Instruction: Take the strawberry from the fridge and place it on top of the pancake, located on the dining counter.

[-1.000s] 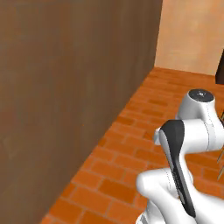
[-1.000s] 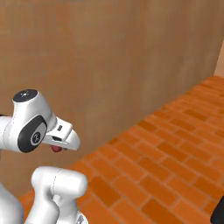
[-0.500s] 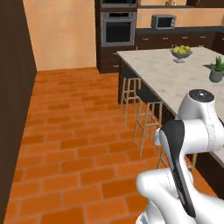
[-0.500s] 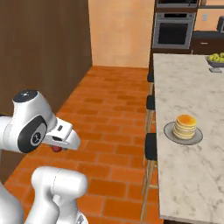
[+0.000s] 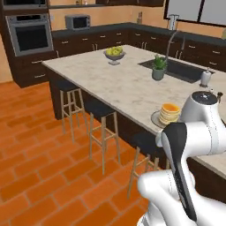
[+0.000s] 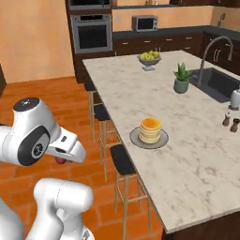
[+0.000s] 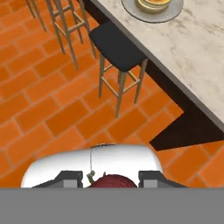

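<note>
The dining counter (image 6: pixel 187 159) is bare around the pancake (image 6: pixel 150 130) on its plate (image 6: pixel 134 137), so room is left on every side of the stack. A potted plant (image 6: pixel 181 78) and a fruit bowl (image 6: pixel 149 59) are set farther back, well apart from the plate. Two small shakers (image 6: pixel 230 122) are placed off to the far side, near the sink (image 6: pixel 220 83). Along the near edge, black stools (image 6: pixel 123 161) are tucked close under the top. The brick floor (image 5: pixel 39 176) beside the stools is open.
</note>
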